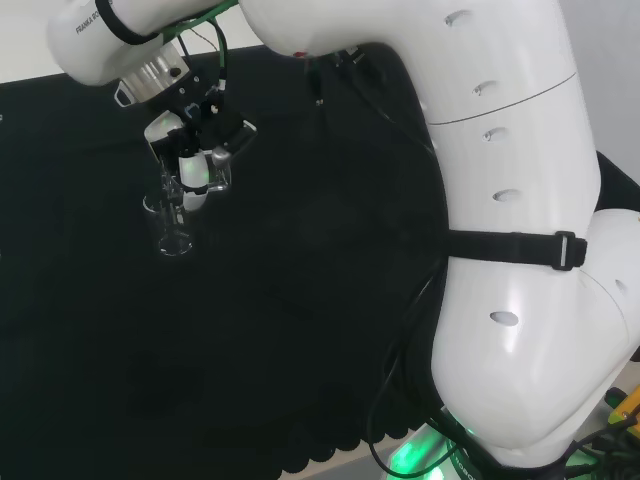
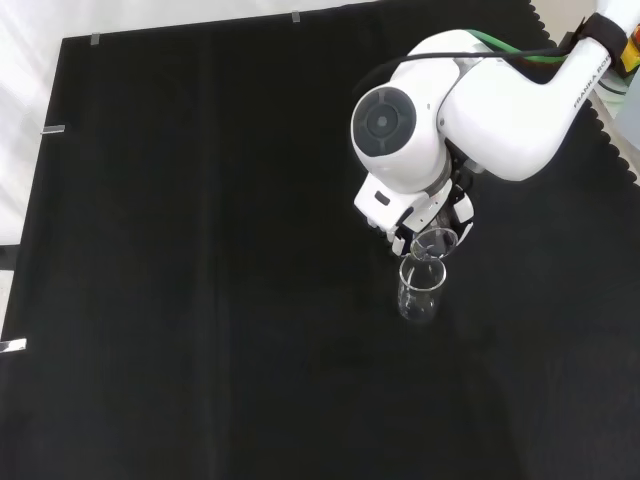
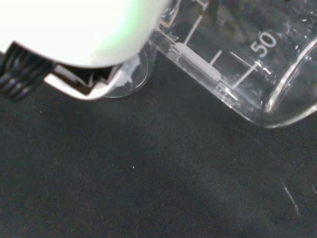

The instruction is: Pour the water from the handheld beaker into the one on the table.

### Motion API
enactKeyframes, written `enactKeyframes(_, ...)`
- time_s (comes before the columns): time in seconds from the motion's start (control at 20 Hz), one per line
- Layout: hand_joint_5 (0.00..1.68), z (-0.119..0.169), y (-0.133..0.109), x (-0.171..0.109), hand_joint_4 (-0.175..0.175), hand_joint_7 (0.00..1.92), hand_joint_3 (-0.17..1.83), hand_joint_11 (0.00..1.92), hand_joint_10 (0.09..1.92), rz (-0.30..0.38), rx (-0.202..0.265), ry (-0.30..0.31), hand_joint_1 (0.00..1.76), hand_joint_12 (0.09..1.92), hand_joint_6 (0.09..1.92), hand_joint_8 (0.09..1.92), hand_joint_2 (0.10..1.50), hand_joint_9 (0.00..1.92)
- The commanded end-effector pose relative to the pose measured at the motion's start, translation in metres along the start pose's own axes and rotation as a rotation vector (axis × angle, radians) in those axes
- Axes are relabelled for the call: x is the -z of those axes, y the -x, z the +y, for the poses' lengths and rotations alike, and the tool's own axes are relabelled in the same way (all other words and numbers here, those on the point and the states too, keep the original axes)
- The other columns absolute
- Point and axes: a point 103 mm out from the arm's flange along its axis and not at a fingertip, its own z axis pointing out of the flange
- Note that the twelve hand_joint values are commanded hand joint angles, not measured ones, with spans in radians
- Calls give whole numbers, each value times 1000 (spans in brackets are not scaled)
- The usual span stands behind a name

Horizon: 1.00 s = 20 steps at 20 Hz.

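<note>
We see the hand [image 1: 195, 165] with fingers curled around the handheld beaker [image 2: 433, 243], held just above the tabletop beaker [image 2: 421, 290] for pouring.

Clear beaker [image 3: 237, 64] – graduated – over black cloth [image 3: 148, 188]

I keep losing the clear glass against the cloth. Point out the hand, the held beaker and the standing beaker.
hand [image 1: 195, 170]: head view, white finger.
held beaker [image 2: 434, 243]: front view, rim.
standing beaker [image 2: 421, 296]: front view, glass wall.

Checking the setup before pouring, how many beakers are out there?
2: one beaker in the hand at, the other beaker standing on the cloth right below it. More clear glass could escape notice.
</note>
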Motion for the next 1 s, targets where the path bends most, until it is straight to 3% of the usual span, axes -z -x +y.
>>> enactKeyframes(0.05, 1359, 1, -4, 3, -175, 1552, 957, 1142, 504, -20, -3, -8, 1453, 769, 612, 348, 408, 1466)
enactKeyframes(1.0, 1359, 0, -2, 6, -175, 1550, 960, 1144, 511, -65, -23, -35, 1453, 763, 614, 352, 407, 1463)
